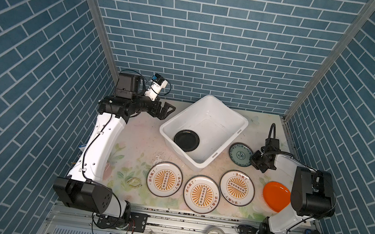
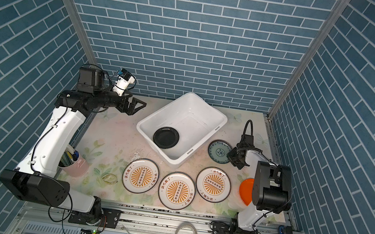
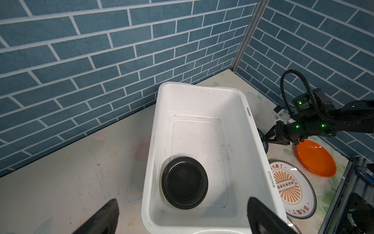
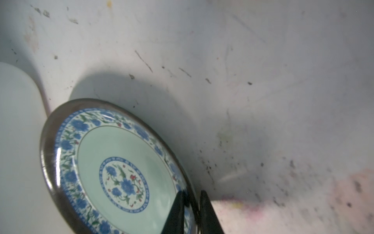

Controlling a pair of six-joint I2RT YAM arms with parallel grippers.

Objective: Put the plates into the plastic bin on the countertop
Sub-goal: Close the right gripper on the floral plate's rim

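In both top views, a white plastic bin [image 1: 221,117] with rounded corners and a rolled rim sits askew on the floral-printed counter [image 1: 138,140], holding a single glossy black plate [image 1: 186,140] in its near corner. Three large round sunburst plates [image 1: 164,179] lie flat in a row in front of the bin, a smooth orange plate [image 1: 275,195] beside them, partly behind the right arm. The teal-patterned plate [image 1: 239,154] rests just beside the bin's right wall, its edge pinched by the right tool [image 1: 255,160]. The left tool [image 1: 166,111] hangs wide, near the bin's far left side, holding nothing.

In a top view, a pale pink cup [image 2: 76,168] of pens stands behind the left arm, a loop of rubber bands [image 2: 109,178] near it.

From the left wrist, the bin's scuffed white floor [image 3: 202,141] shows only the black plate [image 3: 184,182]; both dark fingertips [image 3: 105,218] stand far apart.

From the right wrist, narrow black fingers [image 4: 176,214] clamp the dark rim of the tilted teal plate [image 4: 121,162], blue flowers ringing its pale green well, above the smudged counter [image 4: 263,101].
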